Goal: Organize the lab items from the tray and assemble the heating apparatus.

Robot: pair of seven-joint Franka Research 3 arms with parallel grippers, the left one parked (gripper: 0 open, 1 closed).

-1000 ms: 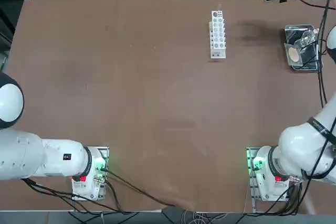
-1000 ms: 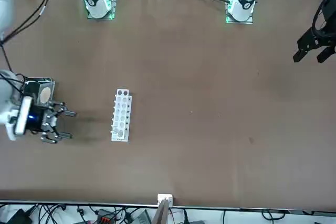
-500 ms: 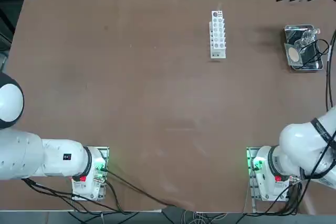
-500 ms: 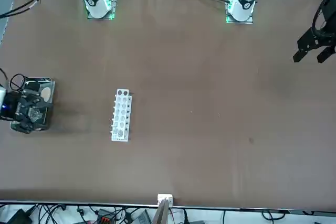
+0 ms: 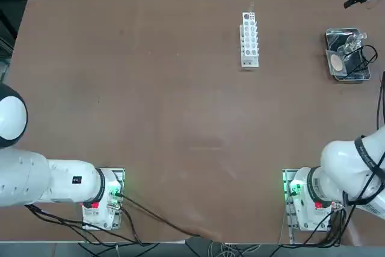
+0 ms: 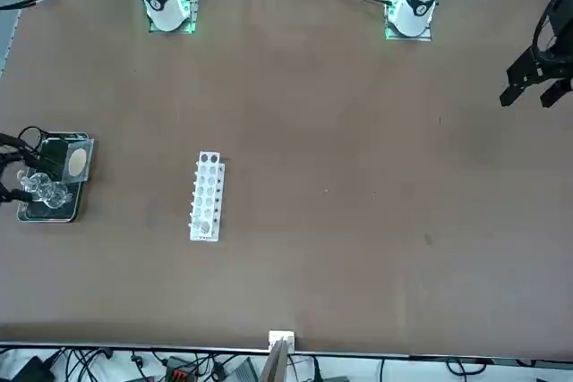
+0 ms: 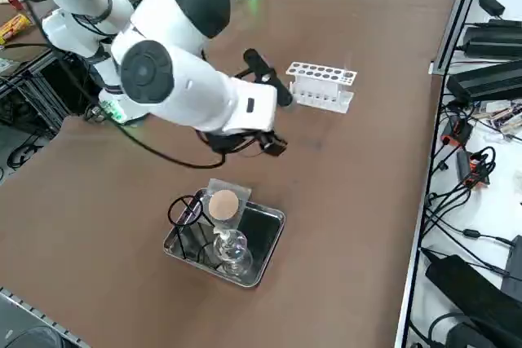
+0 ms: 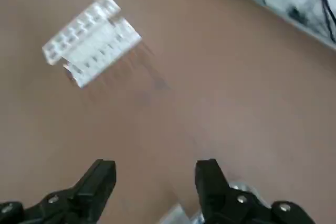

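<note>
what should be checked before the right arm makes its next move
- right gripper open, above the table beyond the tray's far edge: ok
- nothing between its fingers: ok
- metal tray flat on the table: ok
- glass burner in the tray: ok
- wire tripod standing upright on the table, ready for the mesh: not ok, both are still at the tray
- burner safe from a snag on the tripod: cannot tell, they lie close together
</note>
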